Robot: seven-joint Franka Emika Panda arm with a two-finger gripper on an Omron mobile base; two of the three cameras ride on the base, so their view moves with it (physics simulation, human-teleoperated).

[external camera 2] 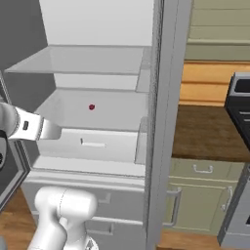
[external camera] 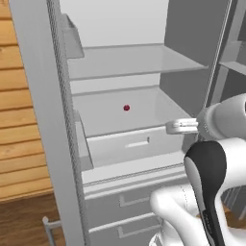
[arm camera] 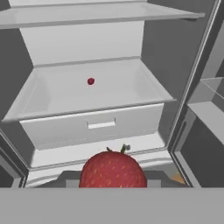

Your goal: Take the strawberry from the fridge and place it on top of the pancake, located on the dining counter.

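Note:
A big red strawberry (arm camera: 113,169) with a green stalk sits right in front of the hand camera, where my gripper's tips are, and it hides them. My gripper (external camera: 169,127) (external camera 2: 57,132) hangs in front of the open fridge (external camera: 144,62), level with its white drawer. It looks shut on the strawberry. Farther in, a tiny dark red round thing (external camera: 126,107) (external camera 2: 91,107) (arm camera: 90,81) lies on the fridge's middle shelf, well apart from the gripper. The pancake and the dining counter are out of view.
The fridge's doors stand open on both sides, the left door (external camera: 38,120) and the right door with bins (arm camera: 210,96). A white drawer (external camera: 129,144) sits under the shelf. To the right are a dark counter (external camera 2: 210,132) and olive cabinets (external camera 2: 205,195).

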